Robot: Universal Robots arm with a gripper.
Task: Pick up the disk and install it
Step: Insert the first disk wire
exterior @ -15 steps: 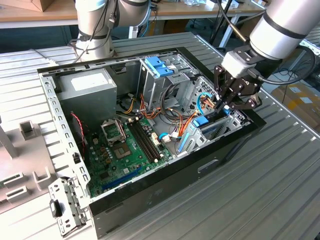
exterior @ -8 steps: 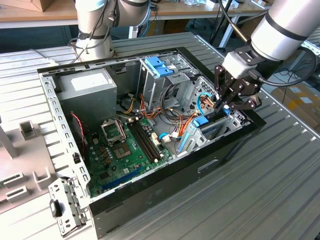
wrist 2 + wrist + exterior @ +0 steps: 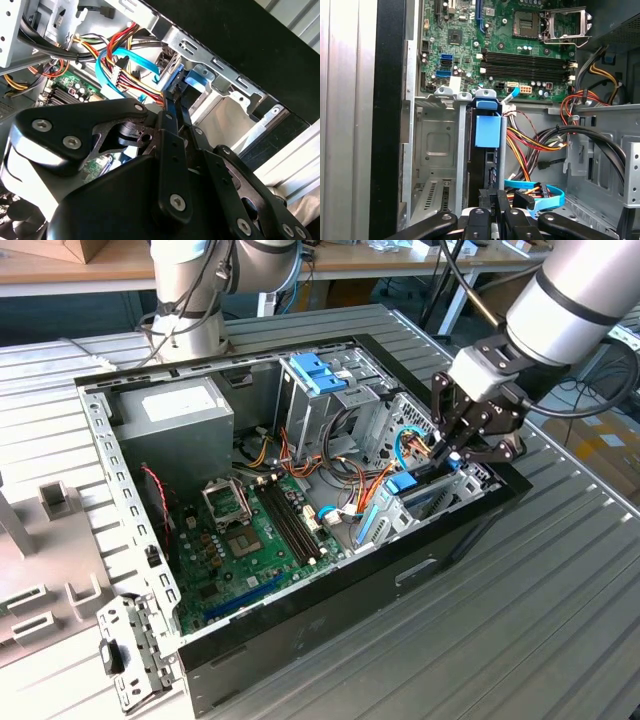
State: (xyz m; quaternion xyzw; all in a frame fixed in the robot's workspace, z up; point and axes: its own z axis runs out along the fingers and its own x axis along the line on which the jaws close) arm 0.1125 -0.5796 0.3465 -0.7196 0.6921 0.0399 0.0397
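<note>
The disk [image 3: 490, 172] is a dark slab standing on edge in the narrow metal drive bay at the case's front corner, just below a bright blue latch [image 3: 487, 131]. In the exterior view the disk [image 3: 432, 498] sits low in that bay on the exterior view's right. My gripper [image 3: 452, 452] hangs right over it. Its black fingers are drawn together in both wrist views, and the gripper's [image 3: 497, 196] tips sit at the disk's upper edge. The gripper [image 3: 175, 97] has nothing visible clamped between its fingers.
The open computer case [image 3: 90, 400] lies on a ribbed metal table. Inside it are a grey power-supply box [image 3: 175, 420], a green motherboard [image 3: 250, 540] and a second blue latch [image 3: 318, 372]. Bundled wires and a blue flat cable [image 3: 540, 192] run beside the bay. A loose bracket [image 3: 130, 660] lies outside.
</note>
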